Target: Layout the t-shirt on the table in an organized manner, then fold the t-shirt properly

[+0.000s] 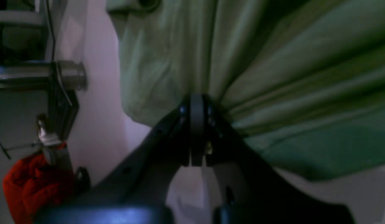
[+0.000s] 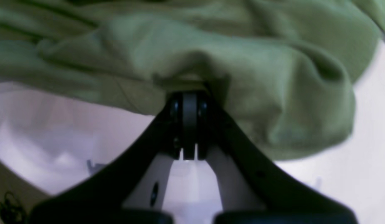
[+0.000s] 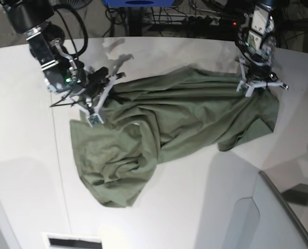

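The olive-green t-shirt (image 3: pixel 169 124) lies crumpled across the white table (image 3: pixel 195 207), stretched between my two grippers, with a bunched lobe hanging toward the front left. My left gripper (image 3: pixel 255 83) is shut on the shirt's far right edge. In the left wrist view the gripper (image 1: pixel 197 104) pinches cloth (image 1: pixel 273 77) that fans out in taut folds. My right gripper (image 3: pixel 98 104) is shut on the shirt's far left edge. In the right wrist view the gripper (image 2: pixel 189 93) holds a fold of shirt (image 2: pixel 242 77) just above the table (image 2: pixel 367 155).
A red cloth (image 1: pixel 27 186) and a metal cylinder (image 1: pixel 40 74) show beyond the table edge in the left wrist view. A grey panel (image 3: pixel 291 207) stands at the table's lower right. Cables and a blue object (image 3: pixel 138 3) lie behind the far edge.
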